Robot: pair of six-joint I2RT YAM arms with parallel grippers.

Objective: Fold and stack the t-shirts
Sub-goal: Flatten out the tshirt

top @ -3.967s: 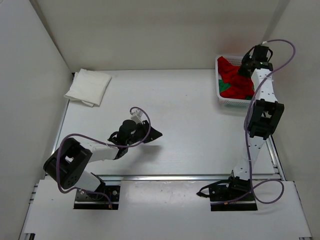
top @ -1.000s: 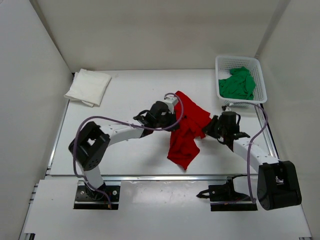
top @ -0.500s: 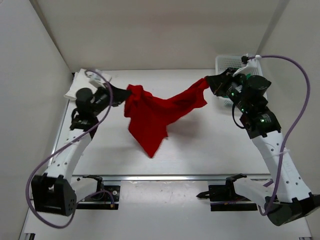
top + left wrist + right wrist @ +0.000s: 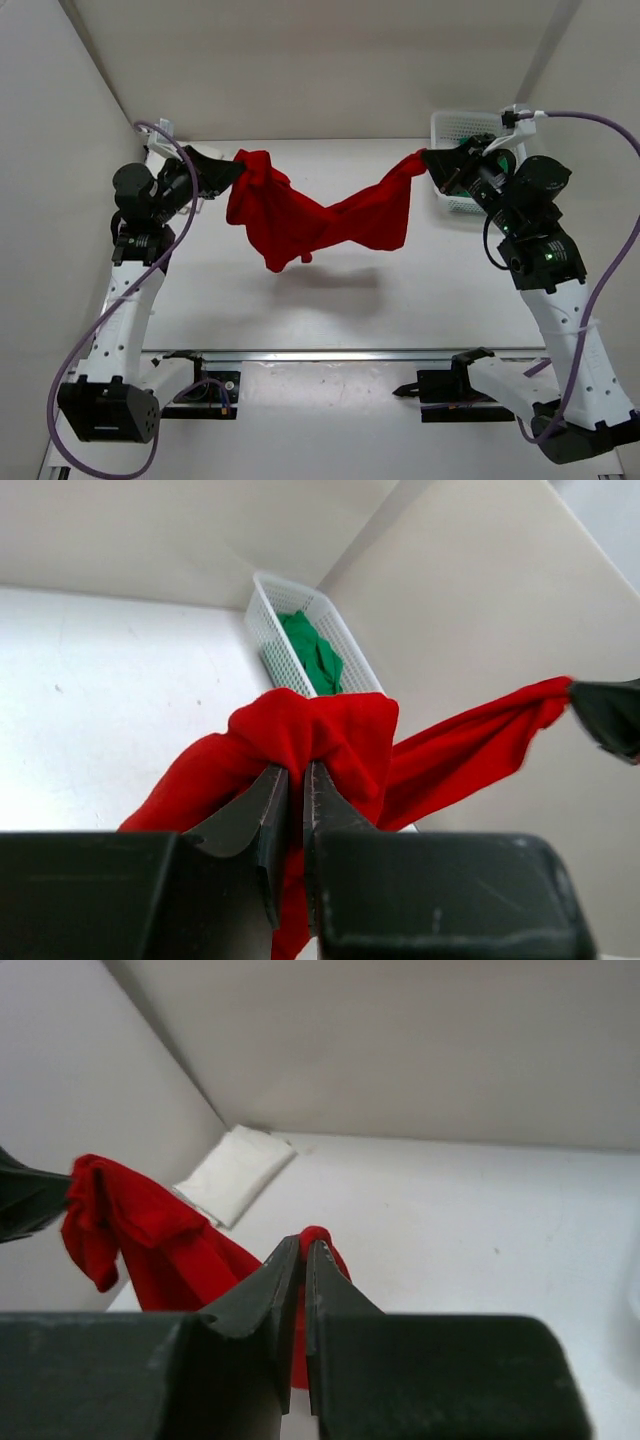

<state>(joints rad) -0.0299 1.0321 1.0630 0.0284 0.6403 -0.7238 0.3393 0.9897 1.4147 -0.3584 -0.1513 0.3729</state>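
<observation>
From above, bright red cloth t-shirt [image 4: 320, 215] slung in mid-air over white desk [image 4: 400, 290], my left tool [image 4: 228, 170] and my right tool [image 4: 430, 165] each pinching an end, left wrist, green cloth t-shirt [image 4: 312, 652] inside white plastic lattice basket [image 4: 268, 645], right wrist, folded white cloth t-shirt [image 4: 237, 1172] lying on desk

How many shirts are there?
3. The red shirt hangs between the left claw and right claw, the white shirt sits folded on the table, the green shirt lies in the basket, maybe hiding more.
</observation>
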